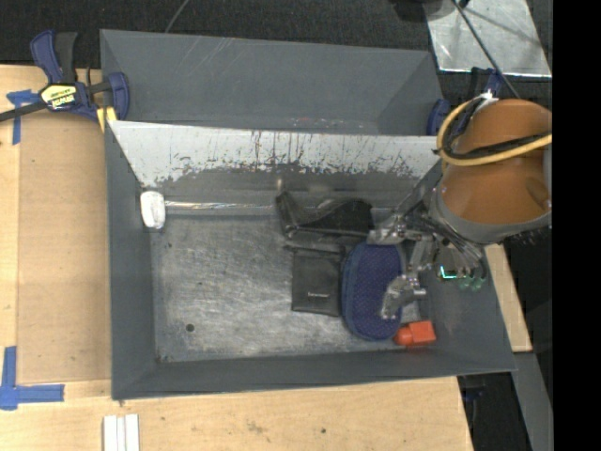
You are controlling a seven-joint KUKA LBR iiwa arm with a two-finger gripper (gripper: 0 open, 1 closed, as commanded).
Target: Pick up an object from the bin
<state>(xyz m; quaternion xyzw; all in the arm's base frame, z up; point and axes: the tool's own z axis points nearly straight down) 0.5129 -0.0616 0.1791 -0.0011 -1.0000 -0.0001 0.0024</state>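
We see the gripper [402,294] low over the right edge of a blue oval pad [364,285], close to the bin's [131,280] right wall. We cannot tell its opening. An orange block [415,334] sits just beside, black things [315,285] lie left, and bare floor spreads beyond.

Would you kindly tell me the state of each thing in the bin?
gripper: low over the blue pouch's right side.
blue pouch: lying flat, right of middle.
black flat case: lying flat, left of pouch.
black bulky thing: lying by back wall.
orange block: lying free, front right.
white-capped tube: lying along back wall.
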